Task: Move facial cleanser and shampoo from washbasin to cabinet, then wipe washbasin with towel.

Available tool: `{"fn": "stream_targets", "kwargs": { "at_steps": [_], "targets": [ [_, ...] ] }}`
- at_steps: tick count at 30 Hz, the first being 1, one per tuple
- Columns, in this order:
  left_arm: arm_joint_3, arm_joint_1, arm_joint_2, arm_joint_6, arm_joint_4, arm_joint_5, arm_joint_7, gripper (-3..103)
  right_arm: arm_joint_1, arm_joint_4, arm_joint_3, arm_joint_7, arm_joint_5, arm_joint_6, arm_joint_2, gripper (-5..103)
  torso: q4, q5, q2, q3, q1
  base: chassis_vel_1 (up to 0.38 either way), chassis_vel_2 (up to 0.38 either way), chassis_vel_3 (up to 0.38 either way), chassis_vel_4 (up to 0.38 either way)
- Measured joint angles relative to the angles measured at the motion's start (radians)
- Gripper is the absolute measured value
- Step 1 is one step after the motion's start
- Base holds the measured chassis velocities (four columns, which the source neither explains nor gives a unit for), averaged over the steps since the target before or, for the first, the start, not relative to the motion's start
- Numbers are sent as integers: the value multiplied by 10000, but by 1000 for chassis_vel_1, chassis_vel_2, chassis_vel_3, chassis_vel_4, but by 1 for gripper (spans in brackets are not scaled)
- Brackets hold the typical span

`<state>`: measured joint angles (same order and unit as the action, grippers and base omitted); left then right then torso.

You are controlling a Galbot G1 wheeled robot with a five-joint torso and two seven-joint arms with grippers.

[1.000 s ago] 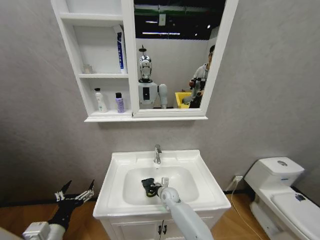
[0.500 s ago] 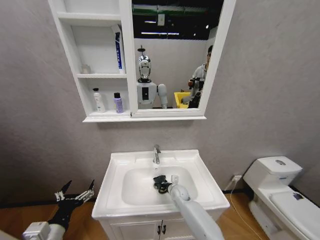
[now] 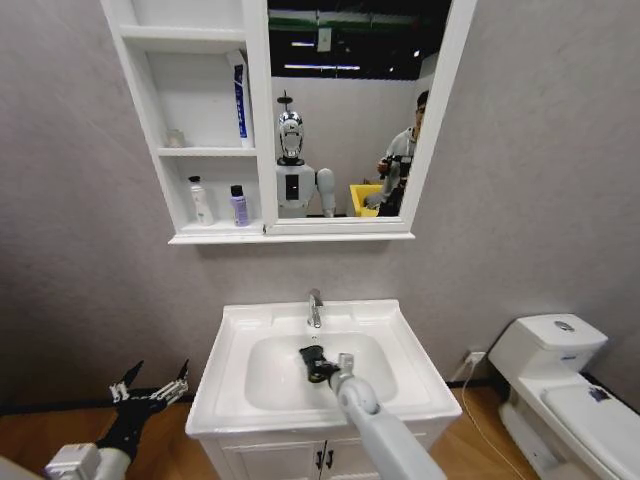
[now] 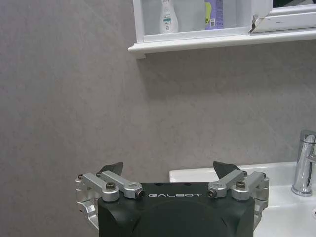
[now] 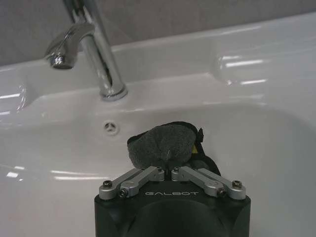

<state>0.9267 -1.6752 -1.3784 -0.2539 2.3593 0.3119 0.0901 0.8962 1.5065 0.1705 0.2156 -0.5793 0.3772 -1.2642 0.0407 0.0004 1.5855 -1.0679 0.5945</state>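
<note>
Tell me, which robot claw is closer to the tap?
The right gripper, shut on the towel inside the washbasin, just before the tap. The left gripper hangs open beside the basin.

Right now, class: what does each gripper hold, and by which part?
Right gripper pinches the bunched towel at its near edge, inside the washbasin. Left gripper holds nothing.

White toilet right; wood floor; grey wall.

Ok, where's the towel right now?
The towel is clamped in the right gripper, pressed into the washbasin bowl just in front of the chrome tap.
</note>
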Motion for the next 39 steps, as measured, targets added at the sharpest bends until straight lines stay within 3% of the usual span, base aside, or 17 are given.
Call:
{"fn": "stream_targets", "kwargs": {
  "at_steps": [5, 8, 16, 23, 27, 29, 31, 32, 34, 36, 37, 39],
  "targets": [
    [0, 0, 0, 0, 0, 0, 0, 100, -40, 140, 776, -464, 262, -834, 628, 2, -6, 0, 0, 0, -1, 0, 0, 0, 0],
    [1, 0, 0, 0, 0, 0, 0, 100, -661, -649, 1175, -1081, 572, -1539, 1010, 2, -9, -1, 0, -1, 0, 0, 0, 0, 0],
    [0, 0, 0, 0, 0, 0, 0, 100, -987, -1436, 1580, -1749, 846, -1836, 1338, 2, -8, -2, 0, -1, 0, 0, 0, 0, 0],
    [0, -1, 0, 0, 0, 0, 0, 100, -1163, -2377, 1836, -2481, 1340, -2551, 1559, -2, -8, -4, 0, 0, 0, 0, 0, 0, 0],
    [0, 0, 0, 0, 0, 0, 0, 100, -1339, -2928, 1754, -2847, 1296, -3058, 1480, 8, -5, -3, 0, -1, 1, 0, 0, 0, 0],
    [1, -1, 0, 0, 0, 0, 0, 100, -1412, -3114, 1759, -2856, 1364, -3199, 1383, 19, -14, -2, -1, -1, 2, 0, 0, 0, 0],
    [0, 0, 0, 0, 0, 0, 0, 100, -1411, -3118, 1759, -2858, 1353, -3199, 1390, 19, -9, -2, 0, -1, 3, 0, 0, 0, 0],
    [0, 0, 0, 0, 0, 0, 0, 100, -1410, -3118, 1765, -2861, 1355, -3201, 1410, 30, -9, -4, -1, -1, 2, 0, 0, 0, 0],
    [0, -1, 0, 0, 0, 0, 0, 100, -1405, -3084, 1824, -2857, 1446, -3251, 1435, 41, -3, -4, 0, -1, 2, 0, 0, 0, 0],
    [0, -1, 0, 0, 0, 0, 0, 100, -1386, -3028, 1872, -2856, 1526, -3288, 1450, 41, -6, -4, 0, -1, 2, 0, 0, 0, 0],
    [0, -1, 0, 0, 0, 0, 0, 100, -1309, -2873, 1947, -2842, 1657, -3353, 1488, 51, -8, -5, 0, -1, 2, 0, 0, 0, 0],
    [0, -1, 0, 0, 0, 0, 0, 100, -1221, -2717, 2022, -2819, 1747, -3415, 1505, 51, -8, -4, 0, -1, 2, 0, 0, 0, 0]
  ]
}}
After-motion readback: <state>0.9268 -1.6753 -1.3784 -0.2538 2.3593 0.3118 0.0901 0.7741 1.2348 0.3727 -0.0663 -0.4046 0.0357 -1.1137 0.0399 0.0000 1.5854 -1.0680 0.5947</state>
